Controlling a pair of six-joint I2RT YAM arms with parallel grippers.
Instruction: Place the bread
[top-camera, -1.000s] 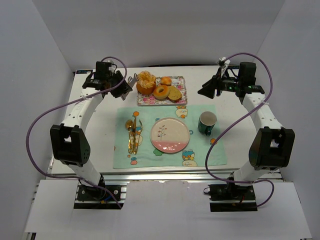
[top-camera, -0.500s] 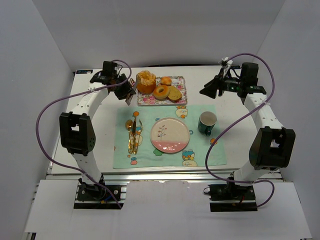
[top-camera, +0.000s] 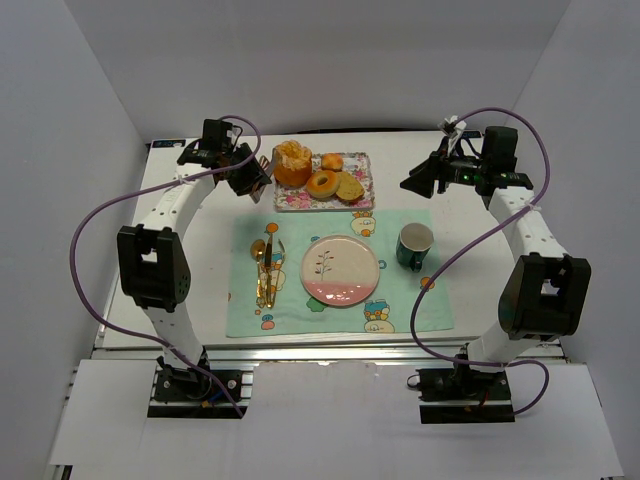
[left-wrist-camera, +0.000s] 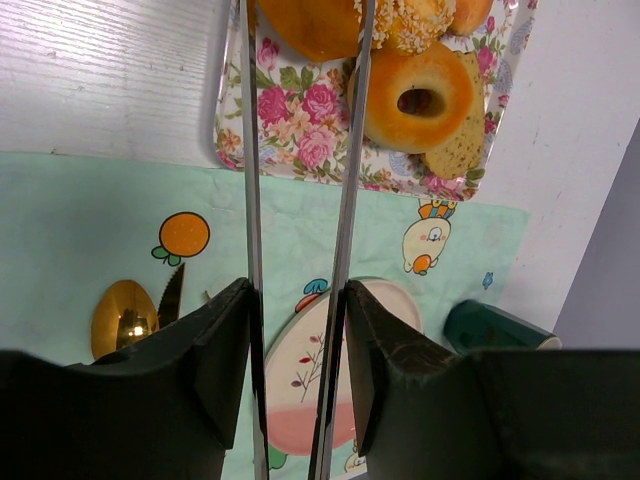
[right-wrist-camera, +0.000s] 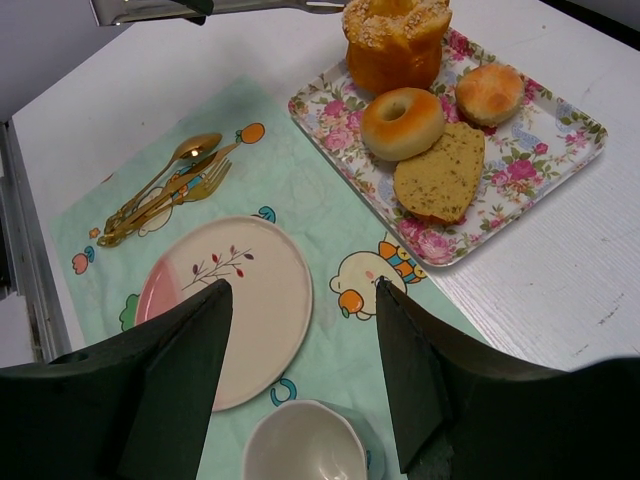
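**Q:** What does the figure show, from the largest thing down?

**A:** A white table (top-camera: 200, 250) carries a green placemat (top-camera: 400, 300). Past the mat's far edge lies a floral tray (right-wrist-camera: 560, 150).

**Q:** Where is the bread?

**A:** The bread (right-wrist-camera: 395, 40) stands upright in the tray's far left corner, just beside a ring donut (right-wrist-camera: 402, 122).

**Q:** How does it lie relative to the tool?

**A:** The left gripper (left-wrist-camera: 297, 300) is clenched on tongs (left-wrist-camera: 248, 200). Their blades reach over the tray's left edge. One runs along the bread's flank and the other crosses in front of it. Whether they touch the bread cannot be told. The right gripper (right-wrist-camera: 302, 290), near the table's far right corner, is spread and holds nothing.
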